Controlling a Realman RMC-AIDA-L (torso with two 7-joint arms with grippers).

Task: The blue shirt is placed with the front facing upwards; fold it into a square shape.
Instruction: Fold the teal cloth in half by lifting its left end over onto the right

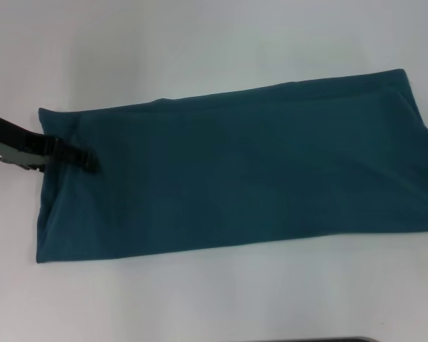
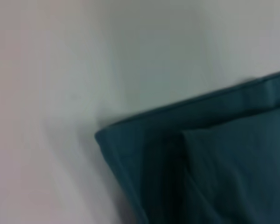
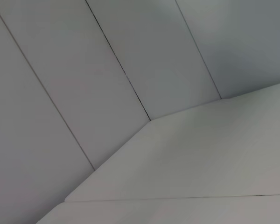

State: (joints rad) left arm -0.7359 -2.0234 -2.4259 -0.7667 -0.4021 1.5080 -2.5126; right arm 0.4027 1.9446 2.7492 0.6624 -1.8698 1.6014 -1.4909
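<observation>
Left gripper (image 1: 91, 161): reached in from my left, lying low over the left end of the blue shirt (image 1: 242, 178); I could not tell whether its fingers were parted or closed, nor whether they held cloth.
Shirt, position: lay flat on the white table (image 1: 200, 43), already folded to a long band running left to right, far edge rising toward the right; no lettering, collar or sleeves showed in the head view.
Shirt, left end: the left wrist view showed a corner (image 2: 102, 136) with stacked layers, one inner fold edge set back from the outer.
Handling, my judgement: light, limp cotton, not fragile; layers likely to slide apart if only the top one was pinched.
Hold point, my judgement: both corners of the left end, through all layers, to carry it rightward over the band.
Right gripper: out of sight; its wrist camera saw only pale panels.
</observation>
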